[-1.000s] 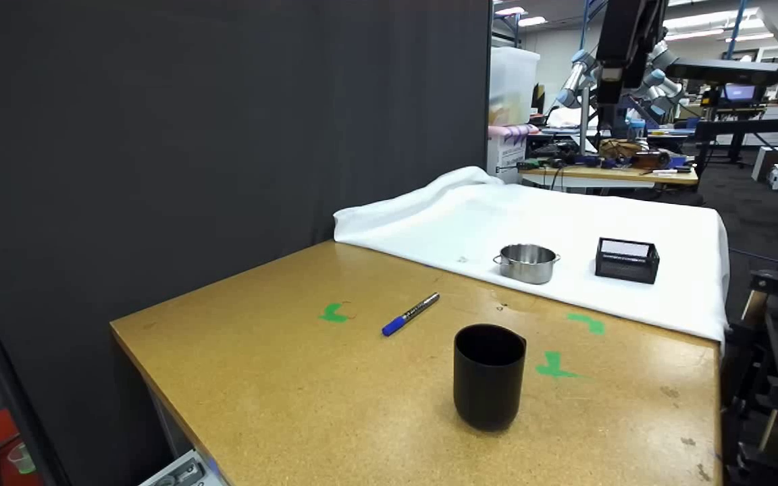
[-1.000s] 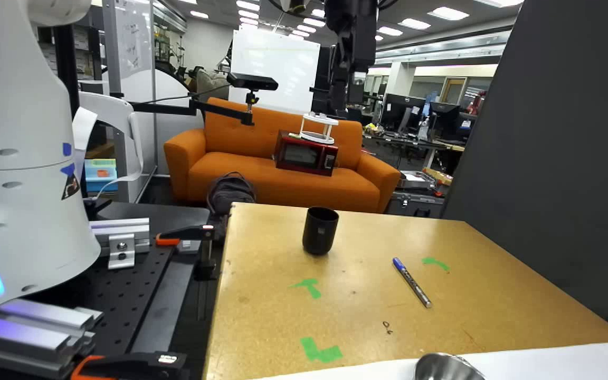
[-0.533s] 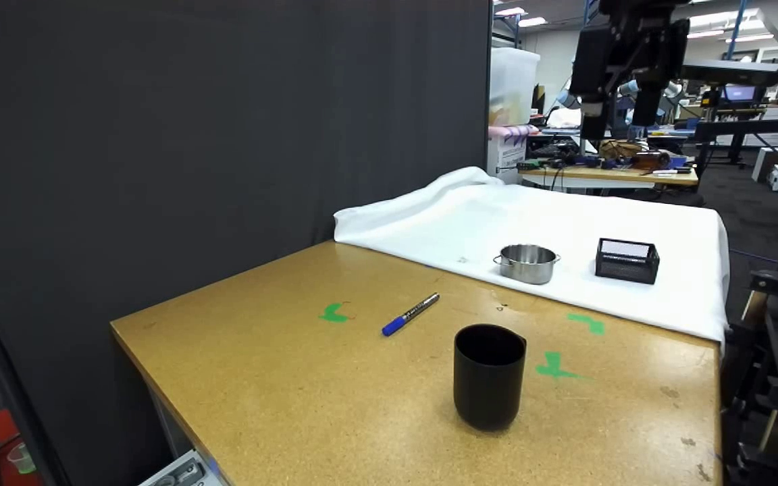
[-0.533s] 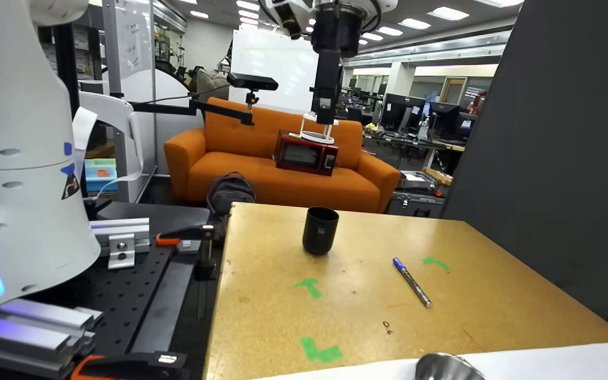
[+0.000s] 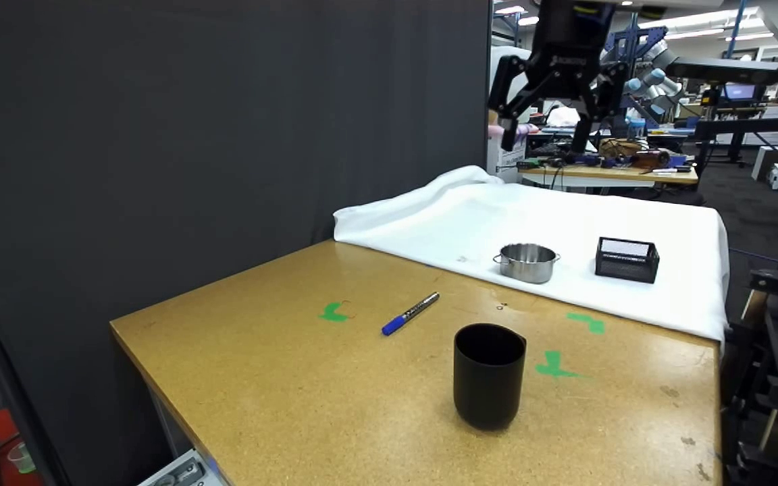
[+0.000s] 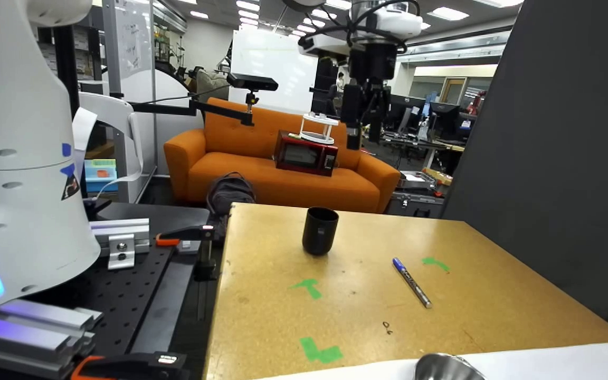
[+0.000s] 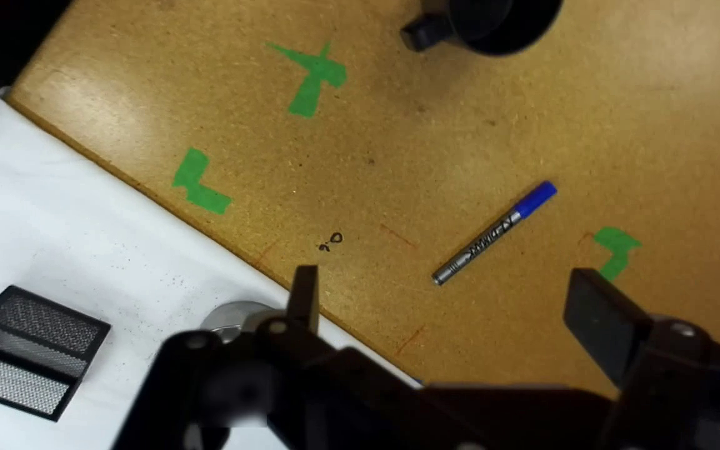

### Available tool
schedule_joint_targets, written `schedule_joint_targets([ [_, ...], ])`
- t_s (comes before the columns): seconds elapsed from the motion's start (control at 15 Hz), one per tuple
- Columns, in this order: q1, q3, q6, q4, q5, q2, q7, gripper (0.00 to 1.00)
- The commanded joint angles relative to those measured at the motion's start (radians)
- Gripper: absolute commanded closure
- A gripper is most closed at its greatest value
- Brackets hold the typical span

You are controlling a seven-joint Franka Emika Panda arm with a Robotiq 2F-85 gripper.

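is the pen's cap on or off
On: in the wrist view the blue cap covers one end of the pen, with no bare tip showing.

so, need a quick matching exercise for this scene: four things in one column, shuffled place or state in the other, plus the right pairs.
Things:
1. marker
2. cup
3. pot
4. gripper

Place or state:
A. silver, on the white cloth
B. open, up in the air
C. lying down, blue at one end
D. black, standing upright on the wooden table

Right pairs: 1-C, 2-D, 3-A, 4-B
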Motion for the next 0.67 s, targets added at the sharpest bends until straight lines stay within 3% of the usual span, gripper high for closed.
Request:
schedule_joint_targets([
  [0.0, -0.012, -0.03, 0.065, 0.096, -0.063, 0.146, 0.212, 0.0],
  [0.07, 0.019, -0.057, 0.044, 0.05, -0.031, 0.083, 0.102, 0.0],
  [0.27, 0.029, -0.072, 0.058, 0.092, -0.051, 0.15, 0.183, 0.0],
  [0.6, 0.029, -0.071, 0.058, 0.095, -0.051, 0.147, 0.192, 0.0],
])
